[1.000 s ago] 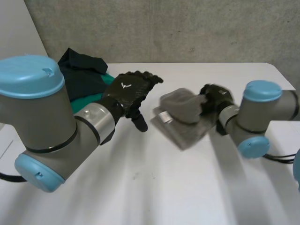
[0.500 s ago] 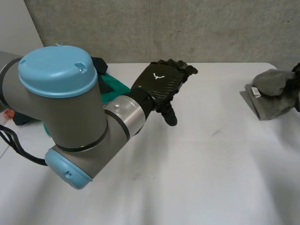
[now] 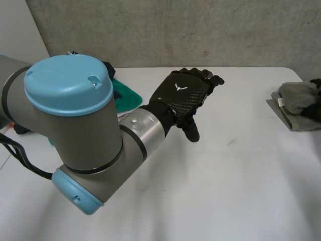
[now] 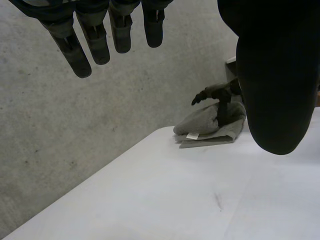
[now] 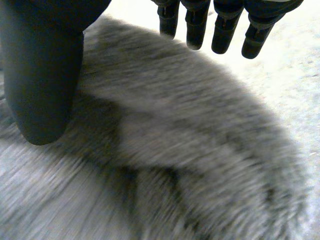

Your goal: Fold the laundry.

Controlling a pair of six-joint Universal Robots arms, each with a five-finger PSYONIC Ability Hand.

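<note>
Green and dark clothes [image 3: 124, 94] lie at the bench's [image 3: 225, 191] far left edge. The left hand [image 3: 183, 96] hovers over the middle, fingers [image 4: 95, 42] straight and wide, holding nothing. The grey cloth [image 3: 296, 108] lies at the right edge under the right hand [image 5: 45, 65], whose fingers [image 5: 197, 27] are straight, wide of the thumb.

Grey cloth [image 3: 300, 103] farther right than before, left hand [image 3: 183, 95] farther right too.
</note>
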